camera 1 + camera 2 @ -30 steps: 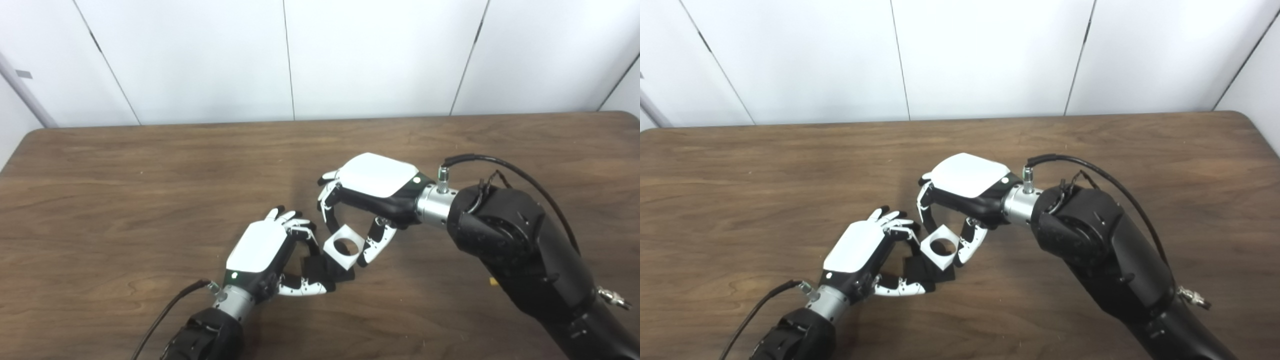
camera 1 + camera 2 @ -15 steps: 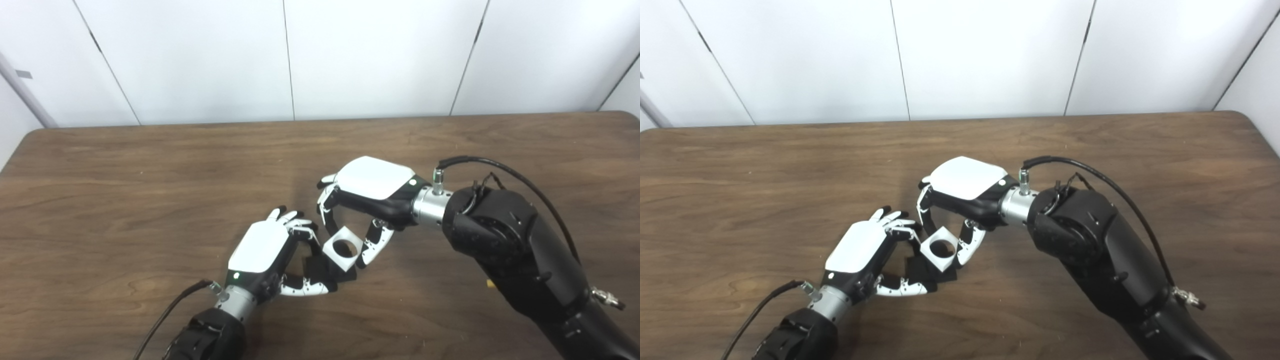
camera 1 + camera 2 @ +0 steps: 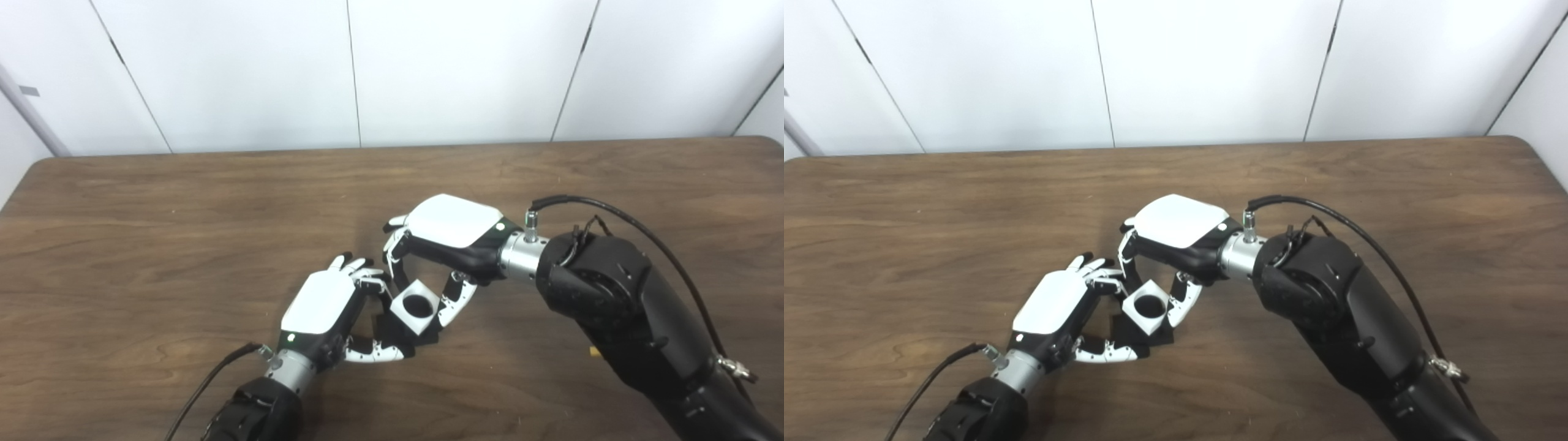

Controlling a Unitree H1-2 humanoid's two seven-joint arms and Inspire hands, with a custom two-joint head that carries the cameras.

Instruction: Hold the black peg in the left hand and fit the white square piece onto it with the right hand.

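Note:
My left hand (image 3: 331, 309) rests low over the table, shut on the black peg (image 3: 391, 331), whose dark base shows between its fingers and thumb. My right hand (image 3: 444, 236) comes in from the right and is shut on the white square piece (image 3: 416, 306), pinched between fingers and thumb. The piece has a round hole that now looks black inside, and it sits directly over the peg, touching or nearly touching the left hand's fingertips (image 3: 1102, 278). The peg's top is hidden by the piece.
The brown wooden table (image 3: 184, 214) stretches around both hands. White wall panels (image 3: 465, 67) stand behind its far edge. A black cable (image 3: 202, 386) trails from the left wrist, another loops over the right forearm (image 3: 612, 288).
The right hand has moved left and down, carrying the white piece closer onto the peg; the hole now shows dark inside. The left hand has barely shifted.

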